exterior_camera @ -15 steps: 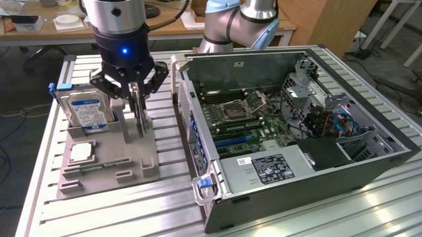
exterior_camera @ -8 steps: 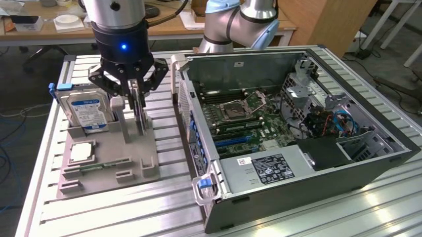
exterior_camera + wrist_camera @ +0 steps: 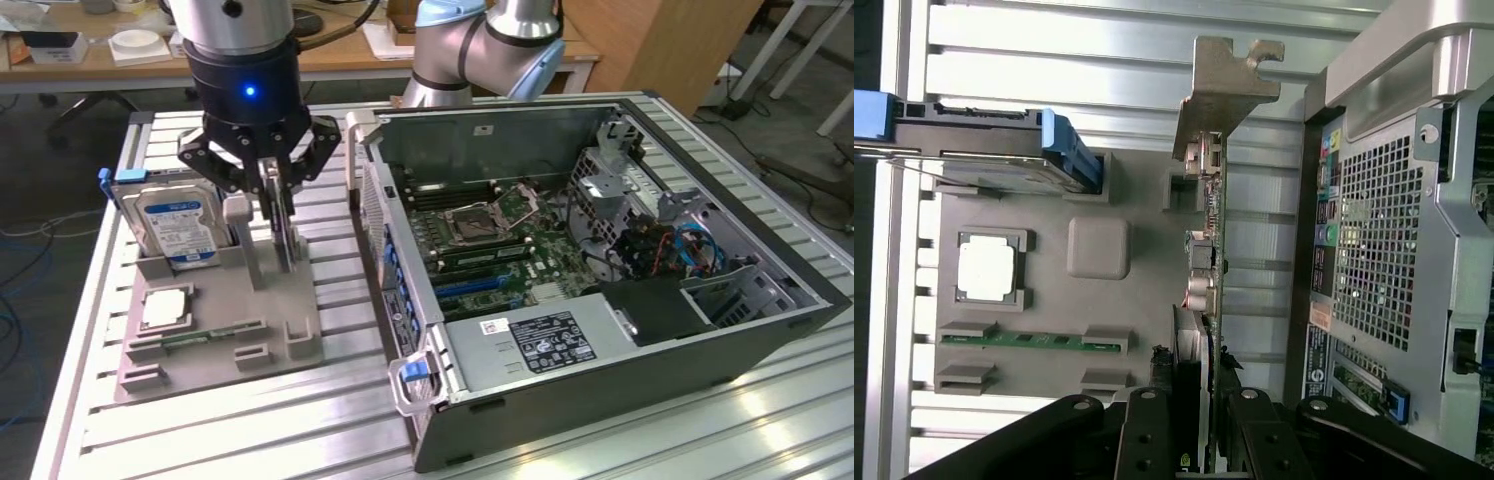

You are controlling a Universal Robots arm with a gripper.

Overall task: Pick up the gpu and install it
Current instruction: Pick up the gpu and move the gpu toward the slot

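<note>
**Exterior view.** The black pincer (image 3: 276,205) hangs from the arm's dark wrist with the blue light. Its two fingers are closed on the upper edge of the gpu (image 3: 284,245), a thin, dark, flat card. The card stands upright on edge in the grey plastic holder tray (image 3: 267,330). Whether its lower edge has left the tray's slot, I cannot tell. Just beside it, toward the exterior view's left, the boxy silver hard drive (image 3: 178,225) with a blue-white label stands in the same tray. In front of the drive lie a square silver processor chip (image 3: 166,308) and a narrow green memory stick (image 3: 200,335). The tray rests on a ribbed aluminium table (image 3: 240,430). On the exterior view's right sits the open dark metal computer case (image 3: 601,390), its green motherboard (image 3: 507,250) exposed.

**Wrist view.** The pincer (image 3: 1206,440) has one black finger on each face of the gpu (image 3: 1211,250), which is seen edge-on between them. The card's narrow metal end bracket (image 3: 1219,85) sits at its far end, over the table's ribs. The card runs between the holder tray (image 3: 1134,330) and the case's perforated rear panel (image 3: 1374,240), close to both. In the tray are the hard drive (image 3: 1069,150) with its blue rail, the processor chip (image 3: 987,268) and the memory stick (image 3: 1029,340).
</note>
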